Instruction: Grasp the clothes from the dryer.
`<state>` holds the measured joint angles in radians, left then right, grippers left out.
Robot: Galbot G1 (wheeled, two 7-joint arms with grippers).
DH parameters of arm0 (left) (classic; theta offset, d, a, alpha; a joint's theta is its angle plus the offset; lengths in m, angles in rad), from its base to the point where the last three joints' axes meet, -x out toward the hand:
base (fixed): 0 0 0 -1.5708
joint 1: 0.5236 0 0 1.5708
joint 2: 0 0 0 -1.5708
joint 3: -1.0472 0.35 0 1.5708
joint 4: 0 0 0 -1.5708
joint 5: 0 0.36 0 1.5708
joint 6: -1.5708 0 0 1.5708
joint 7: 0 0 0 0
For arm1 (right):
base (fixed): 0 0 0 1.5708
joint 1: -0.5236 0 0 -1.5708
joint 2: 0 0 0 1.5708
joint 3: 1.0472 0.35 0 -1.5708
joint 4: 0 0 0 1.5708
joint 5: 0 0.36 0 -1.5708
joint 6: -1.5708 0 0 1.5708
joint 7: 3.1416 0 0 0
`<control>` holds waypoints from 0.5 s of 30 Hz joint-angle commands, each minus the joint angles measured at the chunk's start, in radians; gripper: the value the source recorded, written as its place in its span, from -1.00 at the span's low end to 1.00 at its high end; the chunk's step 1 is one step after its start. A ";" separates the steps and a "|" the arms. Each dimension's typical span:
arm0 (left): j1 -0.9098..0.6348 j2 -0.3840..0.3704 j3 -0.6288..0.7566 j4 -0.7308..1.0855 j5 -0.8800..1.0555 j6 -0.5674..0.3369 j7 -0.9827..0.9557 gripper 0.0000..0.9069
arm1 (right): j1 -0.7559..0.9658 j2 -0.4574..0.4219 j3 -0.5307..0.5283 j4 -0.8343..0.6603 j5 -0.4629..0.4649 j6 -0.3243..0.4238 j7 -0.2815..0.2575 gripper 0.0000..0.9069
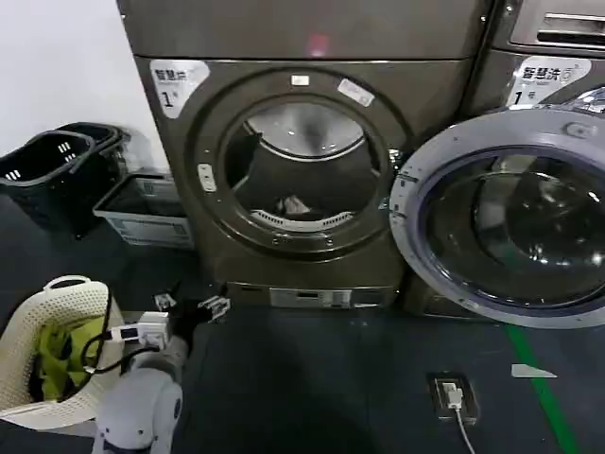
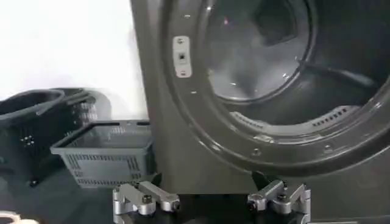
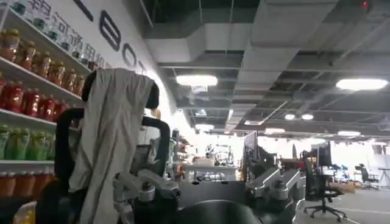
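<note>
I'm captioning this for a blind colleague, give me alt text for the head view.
The dryer stands with its door swung wide, a pale garment lying inside the drum. The left claw, open, hovers low before it, beside a white basket.

On the dryer (image 1: 302, 170) ahead of me, a white label (image 1: 177, 83) at its upper left reads "1" beneath Chinese characters I cannot make out; the machine to the right (image 1: 548, 85) bears a matching label (image 1: 546, 82), also "1"; large dark letters (image 3: 113, 33) on the wall by the shelves are cut off, unreadable.
</note>
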<state>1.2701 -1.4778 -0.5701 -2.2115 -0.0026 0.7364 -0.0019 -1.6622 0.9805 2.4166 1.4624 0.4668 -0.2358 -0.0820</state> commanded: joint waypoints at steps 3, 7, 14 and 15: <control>-0.006 0.001 0.005 0.002 0.002 0.049 0.002 1.00 | 0.000 0.004 0.002 -0.003 0.002 0.002 0.003 1.00; -0.006 0.002 0.006 0.003 0.004 0.049 0.002 1.00 | -0.001 0.003 0.005 -0.006 0.002 0.001 0.004 1.00; -0.005 0.001 0.016 0.005 0.014 0.049 0.001 1.00 | -0.002 0.007 0.004 -0.008 0.003 0.013 0.009 1.00; -0.005 0.002 0.017 0.004 0.014 0.049 0.002 1.00 | -0.002 0.008 0.004 -0.009 0.004 0.022 0.013 1.00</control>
<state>1.2653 -1.4767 -0.5556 -2.2060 0.0076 0.7363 -0.0009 -1.6646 0.9863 2.4205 1.4528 0.4698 -0.2250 -0.0729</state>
